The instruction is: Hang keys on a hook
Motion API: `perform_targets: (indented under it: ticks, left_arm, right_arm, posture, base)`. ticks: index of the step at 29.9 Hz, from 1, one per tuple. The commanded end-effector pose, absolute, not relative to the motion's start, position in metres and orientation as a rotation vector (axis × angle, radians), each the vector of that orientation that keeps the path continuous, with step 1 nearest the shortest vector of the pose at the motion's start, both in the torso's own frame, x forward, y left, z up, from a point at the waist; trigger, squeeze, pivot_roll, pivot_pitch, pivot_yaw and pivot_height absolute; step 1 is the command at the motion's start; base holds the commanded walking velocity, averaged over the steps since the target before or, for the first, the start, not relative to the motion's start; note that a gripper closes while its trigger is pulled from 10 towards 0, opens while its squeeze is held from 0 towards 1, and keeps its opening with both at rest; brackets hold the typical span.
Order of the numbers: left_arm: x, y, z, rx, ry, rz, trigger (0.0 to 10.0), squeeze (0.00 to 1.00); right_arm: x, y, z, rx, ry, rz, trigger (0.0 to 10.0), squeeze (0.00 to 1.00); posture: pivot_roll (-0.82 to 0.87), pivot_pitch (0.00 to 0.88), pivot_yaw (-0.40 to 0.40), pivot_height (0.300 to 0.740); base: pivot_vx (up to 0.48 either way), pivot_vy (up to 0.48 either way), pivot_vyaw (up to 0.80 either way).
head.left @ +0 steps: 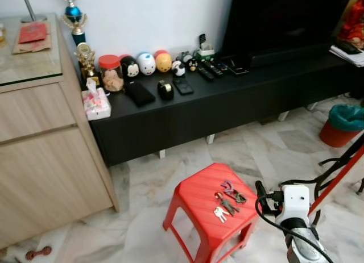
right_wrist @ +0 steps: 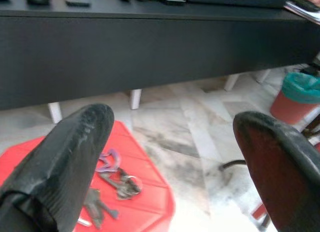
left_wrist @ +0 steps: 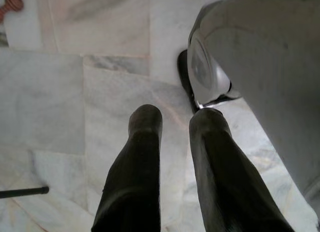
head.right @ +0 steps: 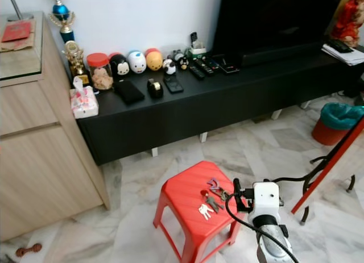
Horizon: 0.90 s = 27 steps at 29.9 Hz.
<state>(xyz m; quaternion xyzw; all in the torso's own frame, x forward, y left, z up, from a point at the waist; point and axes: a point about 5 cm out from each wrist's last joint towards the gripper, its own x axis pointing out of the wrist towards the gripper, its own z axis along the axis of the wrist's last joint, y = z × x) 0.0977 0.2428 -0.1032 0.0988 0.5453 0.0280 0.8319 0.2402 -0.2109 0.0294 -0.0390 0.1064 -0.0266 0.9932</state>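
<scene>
1. So, we're at the very start of this one, I reckon: the pickup step. The keys [head.left: 227, 201] lie flat on the red stool [head.left: 193, 197], a small bunch with a purple tag or strap at one end, spread toward the stool's right-hand edge. Nothing is gripping them yet.

2. The right gripper [right_wrist: 170, 157] is up in front of the robot at the stool's right side, fingers spread wide with nothing between them. In the right wrist view the keys sit low and off toward one finger [right_wrist: 65, 157], not centred in the gap, and the gripper looks to be above and a bit short of them rather than touching.

3. The left gripper [left_wrist: 175, 142] is moving, pointed down at the marble floor [left_wrist: 50, 101], fingers slightly parted and holding nothing.

4. What the next move needs, as far as I can judge: bring the right gripper down and across so the bunch sits between the fingers, then close on the ring or the strap. Flat keys on ribbed plastic look fiddly, so the strap seems like the easier grab.

5. Can't spot a hook anywhere here. Beyond the stool there's the black TV bench [head.left: 239, 98] loaded with remotes and little figurines, and a wooden cabinet [head.left: 45, 149] to the left. So after the grab it'll likely have to go looking.
</scene>
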Motion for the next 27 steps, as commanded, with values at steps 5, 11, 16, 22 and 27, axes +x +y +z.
perform_targets:
  ticks: [5, 11, 16, 22, 27]
  left_arm:
    - [0.0986, 0.2343, -0.105, 0.198, 1.154, 0.043, 10.0, 0.0]
    - [0.0981, 0.2345, -0.1051, 0.193, 1.155, 0.049, 10.0, 0.0]
    - [0.0986, 0.2344, -0.1048, 0.179, 1.143, 0.064, 10.0, 0.0]
    - [0.0987, 0.2339, -0.1048, 0.168, 1.138, 0.066, 10.0, 0.0]
    - [0.0988, 0.2337, -0.1048, 0.165, 1.136, 0.067, 10.0, 0.0]
  right_arm:
    - [0.2421, -0.2168, 0.0328, -0.086, 0.208, -0.072, 10.0, 0.0]
    - [0.2422, -0.2158, 0.032, -0.085, 0.213, -0.067, 10.0, 0.0]
    - [0.2422, -0.2151, 0.0303, -0.093, 0.23, -0.064, 10.0, 0.0]
    - [0.2425, -0.2153, 0.0303, -0.087, 0.23, -0.065, 10.0, 0.0]
    - [0.2427, -0.2146, 0.0301, -0.085, 0.233, -0.06, 10.0, 0.0]
  posture:
    - [0.07, 0.0, -0.068, 0.671]
    - [0.07, 0.0, -0.068, 0.671]
    - [0.07, 0.0, -0.068, 0.671]
    - [0.07, 0.0, -0.07, 0.671]
    - [0.07, 0.0, -0.072, 0.671]
  base:
    - [0.0, -0.157, 0.0]
    - [0.0, 0.0, 0.0]
    - [0.0, 0.0, 0.0]
    - [0.0, 0.0, 0.0]
    - [0.0, 0.0, 0.0]
